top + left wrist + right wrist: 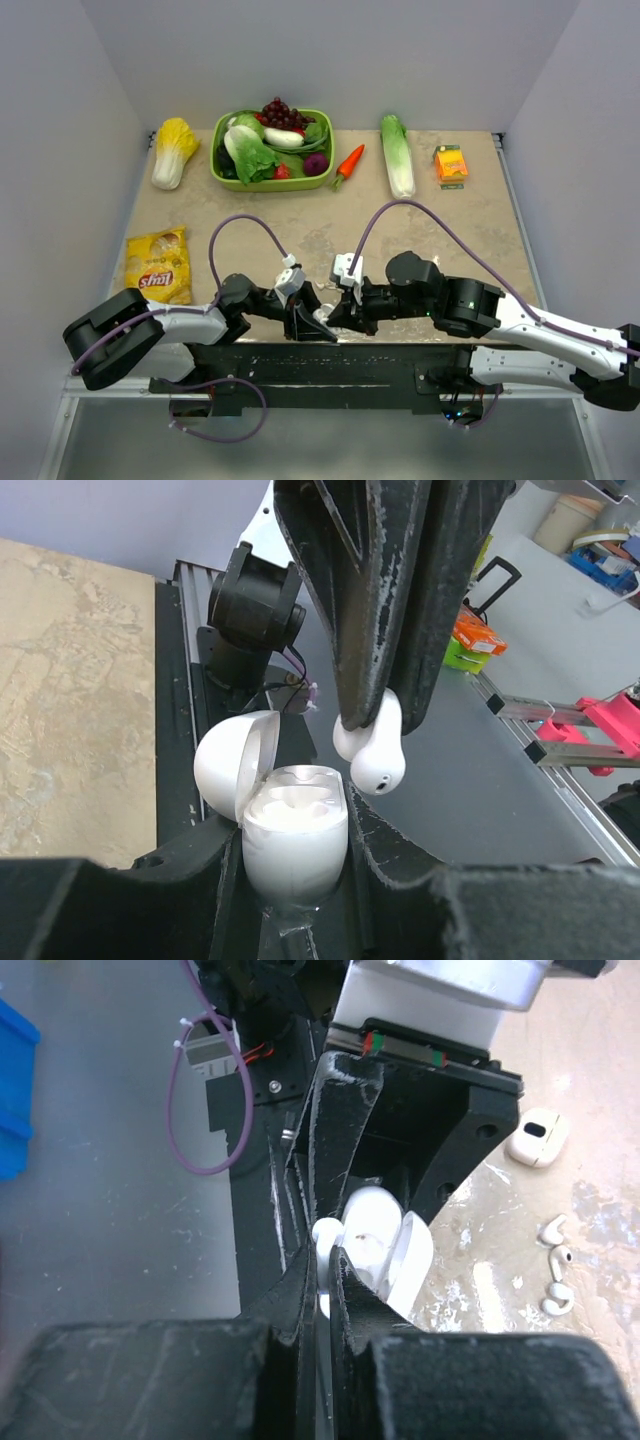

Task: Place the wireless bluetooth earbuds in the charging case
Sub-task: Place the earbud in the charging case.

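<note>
1. Charging case (295,850) sits closest to the left wrist lens. It stands upright with its lid (230,770) hinged open to the left, and its body is clamped in the left gripper (300,322), closed snug around it. The shell is glossy, rounded and rigid, and I judge it could twist if pushed off-centre.
2. Earbud (378,762) hangs just above and right of the open well, not touching. Right gripper (325,1265) is pinched tight on its upper part, with the rounded end free below. It is light, hard and slippery, so a gentle, straight lowering seems wise.
3. Well contents are white on white. One bud is possibly seated already; I cannot tell.
4. Obstacles: the raised lid and the left jaws flanking the case leave a narrow entry.
5. Outward: loose earbuds (556,1260) and a second small white case (537,1137) lie on the table (420,230). The vegetable basket (262,186) and chip bag (158,265) are well apart.
</note>
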Controlling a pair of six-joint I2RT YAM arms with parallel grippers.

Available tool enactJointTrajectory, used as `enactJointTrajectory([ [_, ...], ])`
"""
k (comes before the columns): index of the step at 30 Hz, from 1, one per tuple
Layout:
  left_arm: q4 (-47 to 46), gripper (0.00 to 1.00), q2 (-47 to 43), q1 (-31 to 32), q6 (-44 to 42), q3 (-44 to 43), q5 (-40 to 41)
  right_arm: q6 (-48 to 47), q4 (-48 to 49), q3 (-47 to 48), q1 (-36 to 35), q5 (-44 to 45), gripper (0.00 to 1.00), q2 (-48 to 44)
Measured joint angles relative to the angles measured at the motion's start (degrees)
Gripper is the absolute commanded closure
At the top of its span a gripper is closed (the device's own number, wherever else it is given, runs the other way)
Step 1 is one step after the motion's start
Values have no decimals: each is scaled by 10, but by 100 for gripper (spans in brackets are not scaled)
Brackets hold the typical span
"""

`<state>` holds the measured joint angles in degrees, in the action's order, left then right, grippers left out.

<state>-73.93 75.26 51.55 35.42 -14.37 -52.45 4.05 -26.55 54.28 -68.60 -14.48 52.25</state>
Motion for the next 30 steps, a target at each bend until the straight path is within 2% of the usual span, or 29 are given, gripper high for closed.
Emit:
enactJointTrajectory([
  [13, 0, 100, 0, 8, 0, 0, 4, 10, 21, -5, 0, 44, 100, 0],
  [30, 0, 100, 0, 11, 0, 6, 52, 33, 40, -22, -1, 72, 100, -1],
])
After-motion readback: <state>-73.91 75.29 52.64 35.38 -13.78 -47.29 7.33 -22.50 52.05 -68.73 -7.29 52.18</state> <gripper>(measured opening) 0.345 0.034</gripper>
